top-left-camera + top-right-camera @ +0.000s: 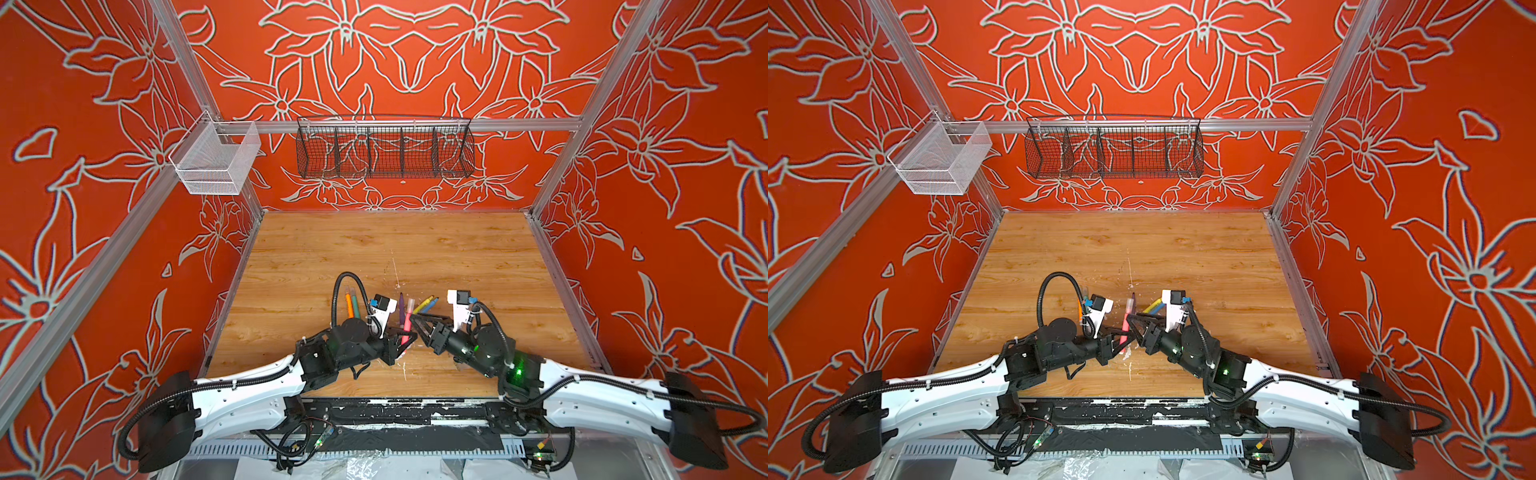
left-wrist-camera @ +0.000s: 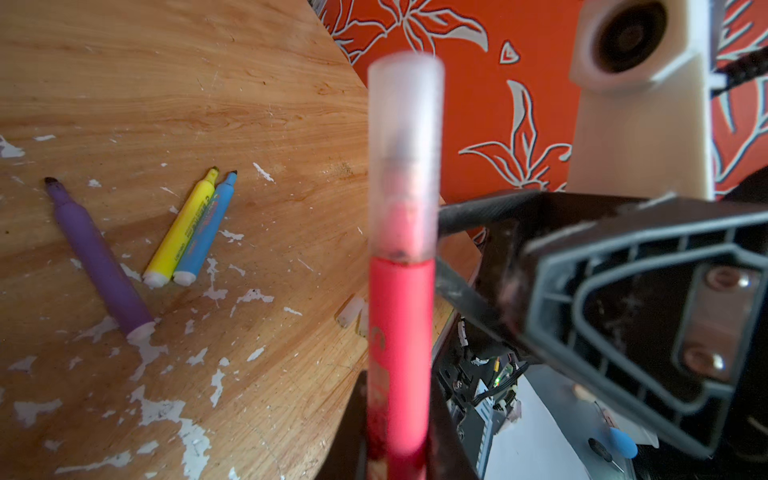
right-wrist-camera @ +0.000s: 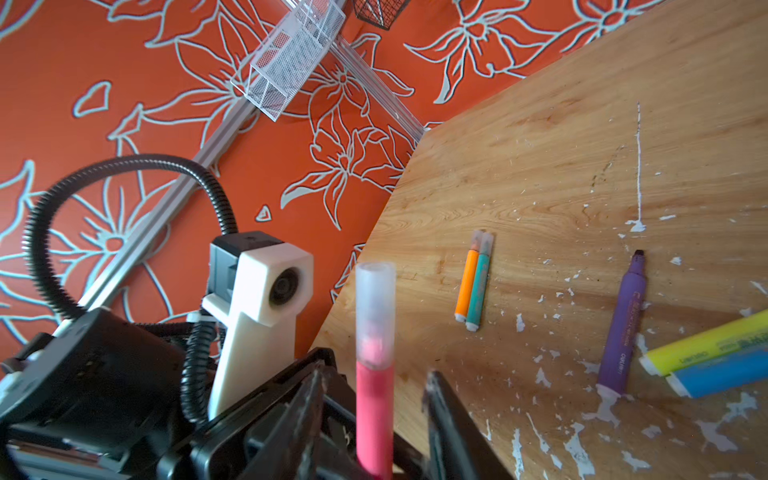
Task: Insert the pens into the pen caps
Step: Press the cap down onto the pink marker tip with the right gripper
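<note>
Right wrist: pink pen between parted jaws.

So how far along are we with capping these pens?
Two look done: the orange pen and green pen lie side by side with clear caps on. In hand: the left gripper holds the pink pen, its cap seated; the right gripper has its jaws open either side of it. Still to do: the purple pen, yellow pen and blue pen lie with bare tips.

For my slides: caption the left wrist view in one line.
Left gripper grips the capped pink pen; purple pen, yellow pen and blue pen lie uncapped on the table.
</note>
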`<state>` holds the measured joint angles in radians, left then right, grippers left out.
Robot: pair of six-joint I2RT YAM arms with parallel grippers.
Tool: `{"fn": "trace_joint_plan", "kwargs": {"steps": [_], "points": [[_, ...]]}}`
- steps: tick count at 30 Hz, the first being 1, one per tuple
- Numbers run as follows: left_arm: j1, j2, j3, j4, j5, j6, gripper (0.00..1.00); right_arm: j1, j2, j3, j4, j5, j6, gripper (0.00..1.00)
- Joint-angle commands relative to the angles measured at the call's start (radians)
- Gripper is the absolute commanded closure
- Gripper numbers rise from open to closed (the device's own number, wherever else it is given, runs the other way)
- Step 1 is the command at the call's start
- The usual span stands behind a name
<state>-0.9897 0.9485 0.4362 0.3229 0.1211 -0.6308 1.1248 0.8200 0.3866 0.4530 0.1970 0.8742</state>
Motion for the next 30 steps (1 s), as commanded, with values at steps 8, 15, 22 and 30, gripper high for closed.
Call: {"fn": "trace_joint_plan", "kwargs": {"steps": [8, 15, 22, 30], "points": [[-0.017, -0.053, -0.008, -0.023, 0.084, 0.171, 1.00, 0.003, -0.128, 0.087, -0.174, 0.031, -0.100, 0.44], [-0.033, -0.048, -0.008, -0.027, 0.095, 0.201, 1.00, 0.003, -0.014, 0.188, -0.193, 0.020, -0.134, 0.52], [-0.035, -0.041, -0.007, -0.028, 0.080, 0.202, 1.00, 0.003, 0.049, 0.235, -0.191, 0.006, -0.148, 0.62], [-0.035, -0.048, -0.010, -0.027, 0.074, 0.202, 1.00, 0.003, 0.097, 0.239, -0.174, 0.007, -0.131, 0.76]]}}
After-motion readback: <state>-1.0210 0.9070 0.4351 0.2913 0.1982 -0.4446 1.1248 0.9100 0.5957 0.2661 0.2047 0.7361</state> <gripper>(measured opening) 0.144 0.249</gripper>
